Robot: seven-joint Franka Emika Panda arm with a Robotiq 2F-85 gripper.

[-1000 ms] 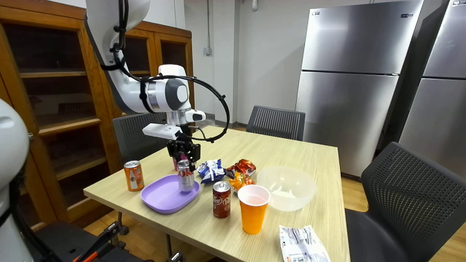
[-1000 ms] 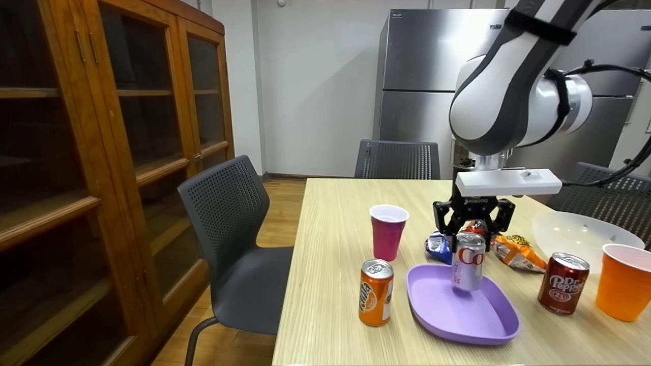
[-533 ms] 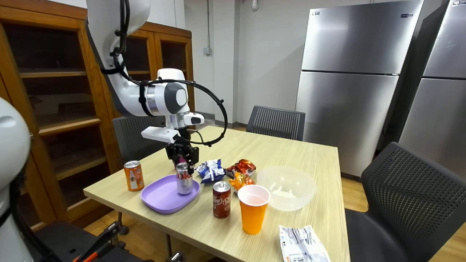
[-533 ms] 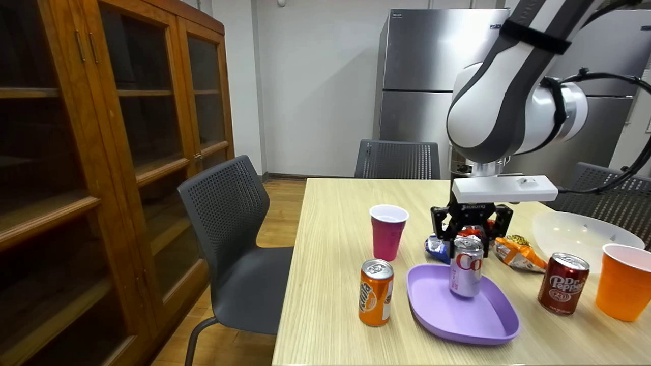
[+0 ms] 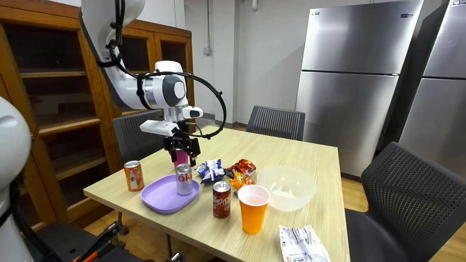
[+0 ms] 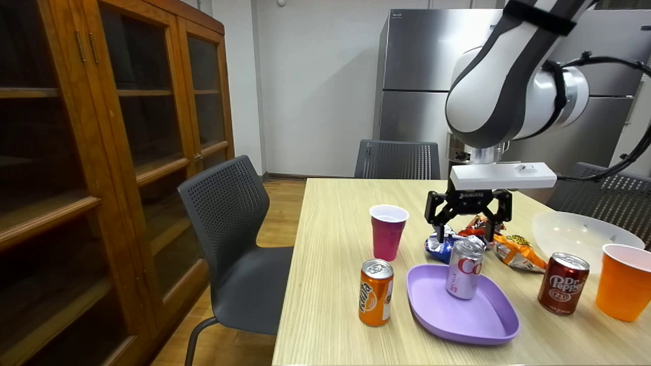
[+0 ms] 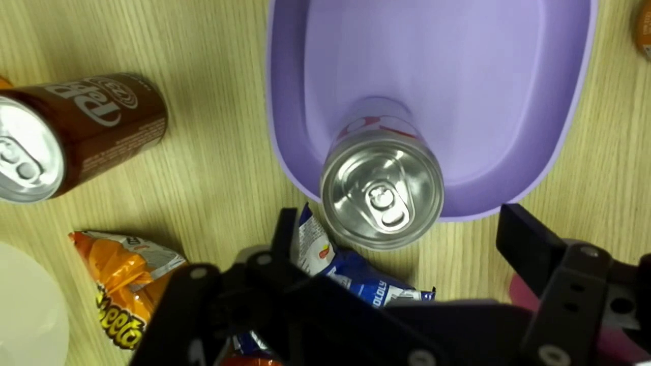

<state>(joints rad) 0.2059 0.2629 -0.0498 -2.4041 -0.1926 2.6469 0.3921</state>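
Note:
My gripper [image 6: 465,235] is open and empty, just above the silver Diet Coke can [image 6: 465,272]. In the wrist view the can [image 7: 382,195] lies between the spread fingers [image 7: 399,222] and slightly ahead of them, without contact. The can stands upright on the purple tray [image 6: 470,317], near its far edge; the tray also shows in the wrist view [image 7: 432,56]. In an exterior view the gripper [image 5: 184,161] hangs above and behind the can [image 5: 184,183]. A blue chip bag [image 7: 351,269] lies below the fingers, partly hidden by them.
A Dr Pepper can [image 6: 563,283], an orange cup [image 6: 621,282] and a translucent bowl [image 6: 585,239] stand at one side. A Fanta can [image 6: 376,292] and a magenta cup [image 6: 388,236] stand opposite. An orange Cheetos bag [image 6: 516,252], a red bag [image 5: 242,167] and a white packet [image 5: 303,243] lie about.
The gripper lowered the Diet Coke can onto the purple tray, then opened and rose above it. The can now stands free.

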